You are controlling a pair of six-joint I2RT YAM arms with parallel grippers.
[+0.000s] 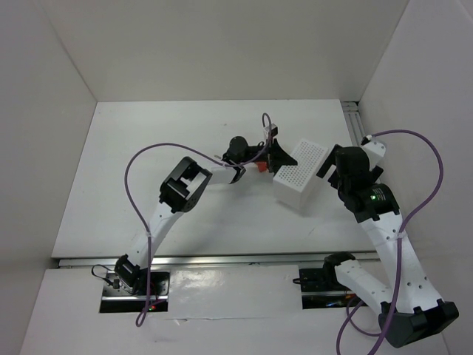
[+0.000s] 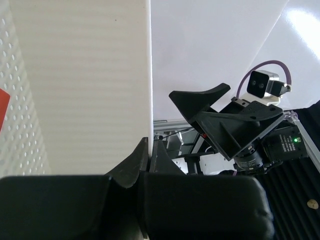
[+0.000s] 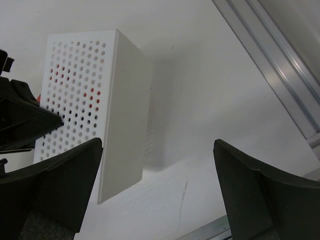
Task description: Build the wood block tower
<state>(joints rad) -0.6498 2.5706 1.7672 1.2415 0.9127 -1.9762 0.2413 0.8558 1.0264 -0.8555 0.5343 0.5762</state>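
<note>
- Red-orange block [image 1: 260, 167], top view: it lies on the table [image 1: 148, 148] right of centre, just beside the left end of the white perforated box [image 1: 299, 177]. The left gripper [image 1: 283, 157] holds the box at that end, and the right gripper [image 1: 330, 164] sits at the box's other end, toward the table's right edge.
- Left wrist view: the left gripper [image 2: 148, 156] has its fingers closed on the edge of the box's smooth wall [image 2: 90, 75], holding the box. A red-orange sliver shows at the frame's left edge, against the perforated face. Beyond the box, the right gripper [image 2: 215, 116] stands spread.
- Right wrist view: the right gripper [image 3: 157, 146] is wide apart and holds nothing, with the box [image 3: 125, 115] ahead of it. Red shows through several holes; whether it lies inside the box or behind it, I cannot tell.
</note>
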